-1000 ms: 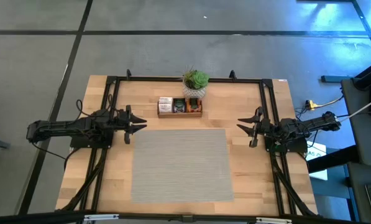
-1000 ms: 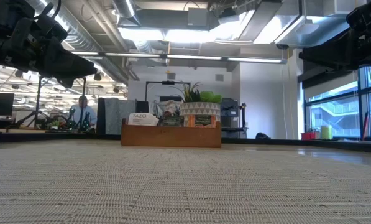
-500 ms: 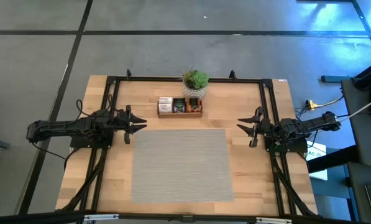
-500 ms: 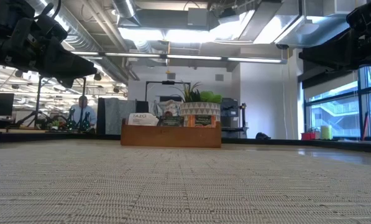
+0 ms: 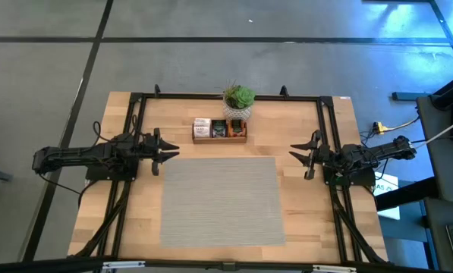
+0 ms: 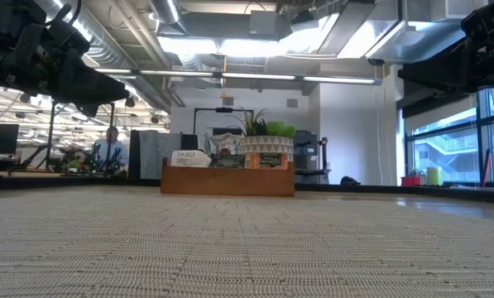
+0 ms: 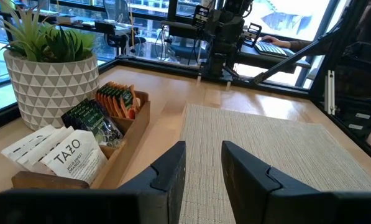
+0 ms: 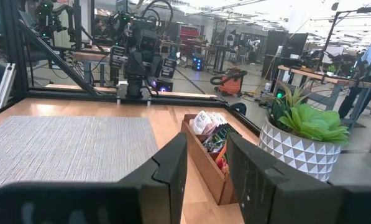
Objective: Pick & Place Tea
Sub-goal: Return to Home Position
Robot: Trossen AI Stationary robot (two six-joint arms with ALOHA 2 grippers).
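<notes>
Tea packets [image 7: 89, 127] are sitting in the wooden tray [image 7: 130, 140].
We are observing the left claw [image 7: 202, 146] and right claw [image 8: 207, 138] hovering narrowly spread beside the mat [image 5: 218, 199].

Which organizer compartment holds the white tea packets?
The wooden organizer's end compartment toward the left arm: white TAZO packets stand there, dark green packets in the middle, orange packets at the end toward the right arm.
</notes>
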